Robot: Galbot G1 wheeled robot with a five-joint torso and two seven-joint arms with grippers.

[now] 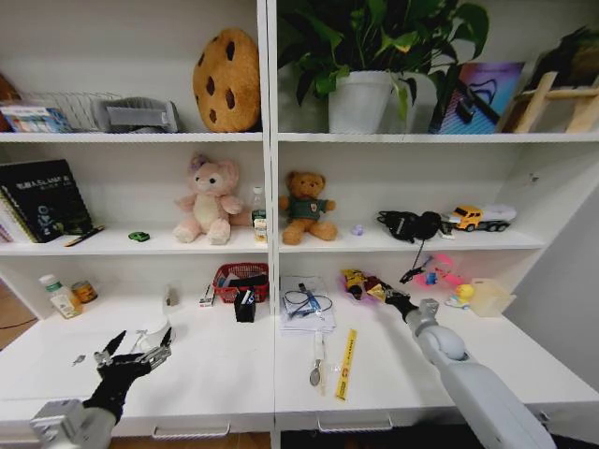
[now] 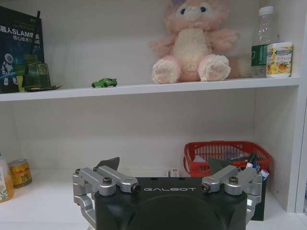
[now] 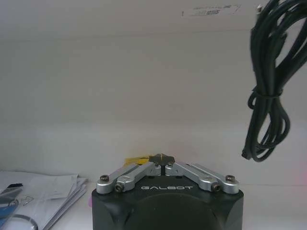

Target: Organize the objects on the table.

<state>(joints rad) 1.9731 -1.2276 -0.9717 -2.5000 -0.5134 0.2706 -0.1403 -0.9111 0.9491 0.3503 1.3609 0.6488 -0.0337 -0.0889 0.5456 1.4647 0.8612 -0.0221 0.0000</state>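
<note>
Tidying barely under way: your worktop (image 1: pixel 215 374) is largely unsorted.

Your right gripper (image 1: pixel 387 294), fingers pinched together, sits on a crinkly yellow packet (image 1: pixel 356 281) at the back; whether it grips it, I cannot tell. Your left gripper (image 1: pixel 134 354) hovers spread wide and empty. Ahead of it stands a red mesh basket (image 1: pixel 241 279); between the grippers lie flat papers (image 1: pixel 307 313) and a rigid yellow ruler (image 1: pixel 346 363).

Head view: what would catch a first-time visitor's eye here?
Probably the pink plush rabbit and brown teddy bear sitting on the middle shelf, with a big chocolate-chip cookie cushion on the shelf above. Below, the left claw hovers open over the white table, while the right claw, shut, reaches a yellow packet.
</note>
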